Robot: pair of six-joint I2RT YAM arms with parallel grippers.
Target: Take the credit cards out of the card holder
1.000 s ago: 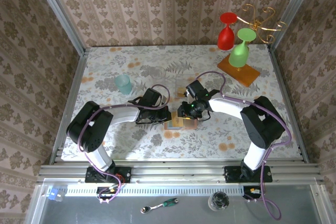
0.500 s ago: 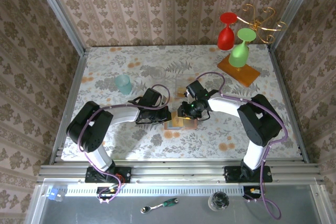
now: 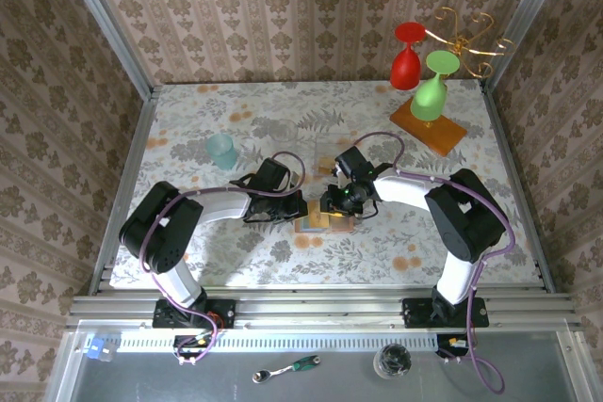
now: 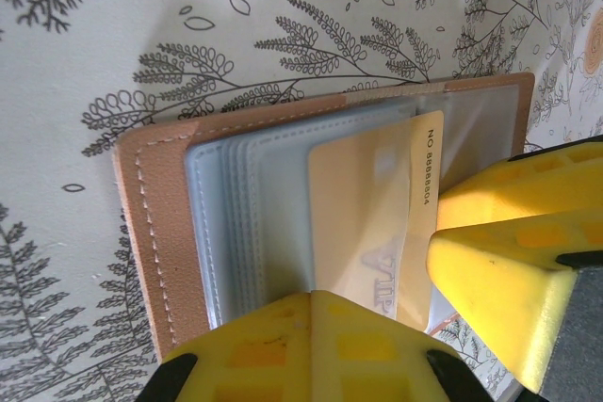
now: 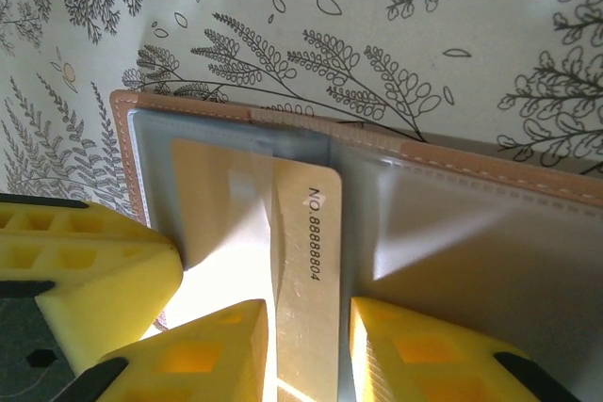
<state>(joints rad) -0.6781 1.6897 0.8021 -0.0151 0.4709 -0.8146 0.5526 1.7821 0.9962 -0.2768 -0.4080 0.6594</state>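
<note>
Right gripper (image 5: 306, 350) jaws are part open around the edge of thin orange-tan rectangular card (image 5: 306, 233).
Left wrist view: left gripper (image 4: 301, 341) jaws pressed together, pressing on flat tan leather card holder (image 4: 155, 233).

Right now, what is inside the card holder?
The card holder lies open, showing stacked clear sleeves and one orange-tan card partly tucked under a sleeve. Yellow jaws cover the card's lower end and the pockets' bottoms, so whether a second card sits there cannot be seen.
</note>
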